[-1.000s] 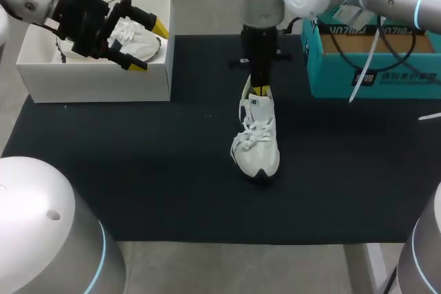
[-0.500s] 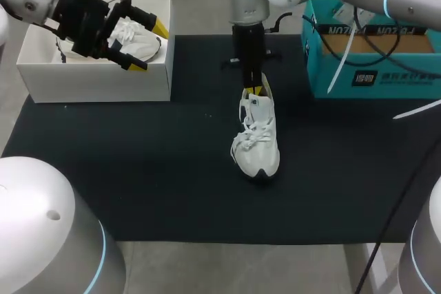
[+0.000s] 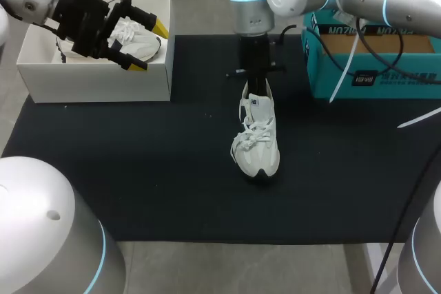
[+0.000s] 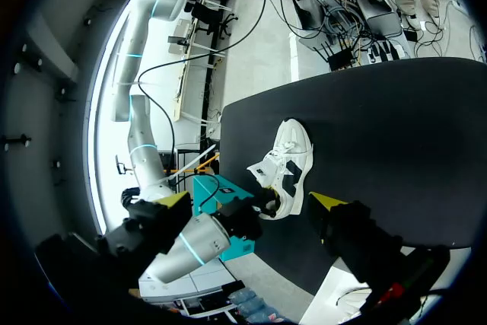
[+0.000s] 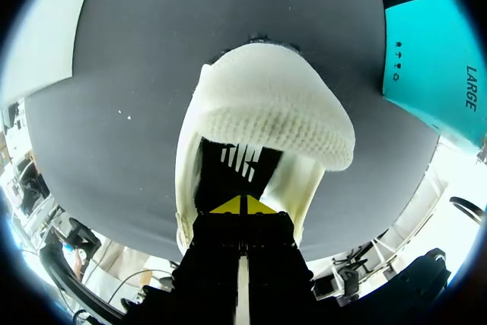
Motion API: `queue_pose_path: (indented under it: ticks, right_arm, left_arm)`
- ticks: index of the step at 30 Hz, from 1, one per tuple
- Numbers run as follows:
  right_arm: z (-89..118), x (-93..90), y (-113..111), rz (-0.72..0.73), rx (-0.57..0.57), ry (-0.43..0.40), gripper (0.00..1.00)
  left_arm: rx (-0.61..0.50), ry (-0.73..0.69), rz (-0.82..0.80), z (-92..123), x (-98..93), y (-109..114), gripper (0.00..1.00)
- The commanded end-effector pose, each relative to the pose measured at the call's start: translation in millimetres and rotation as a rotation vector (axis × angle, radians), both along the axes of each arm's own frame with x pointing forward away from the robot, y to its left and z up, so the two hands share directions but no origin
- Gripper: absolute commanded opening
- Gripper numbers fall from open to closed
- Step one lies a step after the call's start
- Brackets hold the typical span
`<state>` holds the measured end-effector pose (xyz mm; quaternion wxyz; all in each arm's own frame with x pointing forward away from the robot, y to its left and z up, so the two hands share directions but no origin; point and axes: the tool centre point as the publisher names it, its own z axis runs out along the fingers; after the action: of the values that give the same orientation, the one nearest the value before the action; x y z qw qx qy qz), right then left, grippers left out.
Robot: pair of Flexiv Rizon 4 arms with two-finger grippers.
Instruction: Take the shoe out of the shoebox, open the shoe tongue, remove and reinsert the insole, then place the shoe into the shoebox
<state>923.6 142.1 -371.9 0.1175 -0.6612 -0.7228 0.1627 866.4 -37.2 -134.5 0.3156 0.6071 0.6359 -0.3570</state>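
The white shoe (image 3: pixel 256 139) stands upright on its sole near the middle of the black mat (image 3: pixel 138 170) that covers the counter (image 3: pixel 234 266). It is out of the shoebox, with its toe toward the near edge and its heel toward the far edge. Its laces lie loose across the top.

The right gripper (image 3: pixel 256 91) comes straight down into the shoe's opening at the heel end. In the right wrist view its two yellow tips are pressed together with only a thin seam between them. They sit just above the dark insole (image 5: pixel 236 165), inside the white padded collar. Whether anything is pinched between the tips cannot be seen.

Well apart from the shoe, at the far left of the counter, sits the white shoebox (image 3: pixel 96 80). A second shoe (image 3: pixel 138 43), also white, lies inside it. The left gripper (image 3: pixel 148 47) hangs over the box's right part, above that second shoe. Its fingers are spread apart and hold nothing.

At the far right stands a teal box (image 3: pixel 372 77), open at the top, beside the right arm.
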Motion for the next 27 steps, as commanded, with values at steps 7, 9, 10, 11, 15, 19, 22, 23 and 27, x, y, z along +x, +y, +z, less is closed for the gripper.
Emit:
queue_pose_path:
  ticks: [7,9,10,11,15,19,22,23,27]
  right_arm:
    - [7,-9.1,-2,-0.012,-0.009,0.013,0.00]
    - [8,-10.3,-2,-0.013,-0.015,0.020,0.13]
    - [8,-10.8,-2,-0.013,-0.016,0.020,0.22]
    - [8,-11.3,-2,-0.012,-0.016,0.020,0.24]
    - [7,-13.5,-3,-0.017,-0.015,0.023,0.32]
    - [6,-14.5,-3,-0.019,-0.010,0.025,0.39]
    - [5,-15.0,-2,-0.019,-0.009,0.028,0.42]
    - [5,-15.1,-2,-0.020,-0.009,0.029,0.43]
    - [5,-15.8,-2,-0.020,-0.004,0.031,0.68]
  left_arm:
    - [0.004,0.000,0.000,0,0.0,0,1.00]
    - [0.004,0.000,0.000,0,0.0,0,1.00]
    - [0.004,0.000,0.000,0,0.0,0,1.00]
    - [0.004,0.000,0.000,0,0.0,0,1.00]
    - [0.004,0.000,0.000,0,0.0,0,1.00]
    - [0.004,0.000,0.000,0,0.0,0,1.00]
    - [0.004,0.000,0.000,0,0.0,0,1.00]
    - [0.004,0.000,0.000,0,0.0,0,1.00]
    - [0.004,0.000,0.000,0,0.0,0,1.00]
